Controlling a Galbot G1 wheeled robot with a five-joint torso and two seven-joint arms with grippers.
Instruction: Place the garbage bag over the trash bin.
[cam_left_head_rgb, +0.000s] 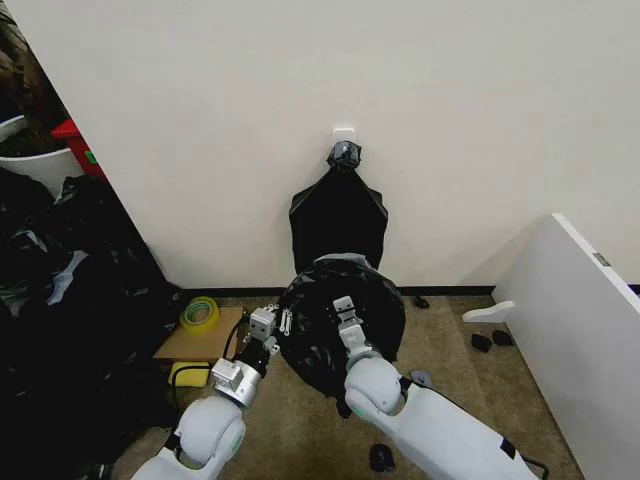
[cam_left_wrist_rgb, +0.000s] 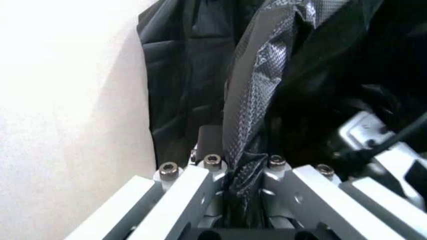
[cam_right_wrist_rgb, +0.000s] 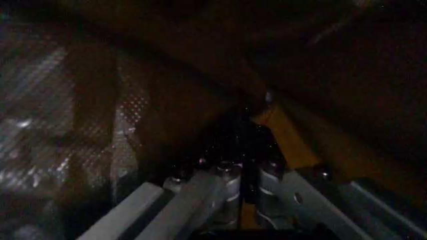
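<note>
Garbage bag (cam_left_head_rgb: 340, 325) is a big glossy black round mass held up off the floor just in front of the wall hook (cam_left_head_rgb: 343, 133), directly below the fan of black bags (cam_left_head_rgb: 338, 215) hanging from that hook. Trash bin itself can't be made out as a white surface here; the round drum-like shape is the open bag itself, not a bin under the plastic. Left gripper (cam_left_head_rgb: 272, 322) is at the bag's left edge, seen from the robot's side as the near-left flank; in the left wrist view a twisted strip of bag film (cam_left_wrist_rgb: 257, 90) runs straight down between the left gripper's (cam_left_wrist_rgb: 237, 197) jaws, so it's clamped on the bag. Right gripper (cam_left_head_rgb: 343, 308) is inside the open bag, roughly centre, below the hook; in the right wrist view its jaws (cam_right_wrist_rgb: 243, 187) stand close together w/ dark film (cam_right_wrist_rgb: 100, 125) around them, looks like a pinch on the bag but too dark to be sure. Progress, approx: bag is still held in the air being opened, w/ both arms at the plastic. Left to do, prob: spread the mouth evenly, seat it round the rim, let go. Can't tell if rim is fully covered
</note>
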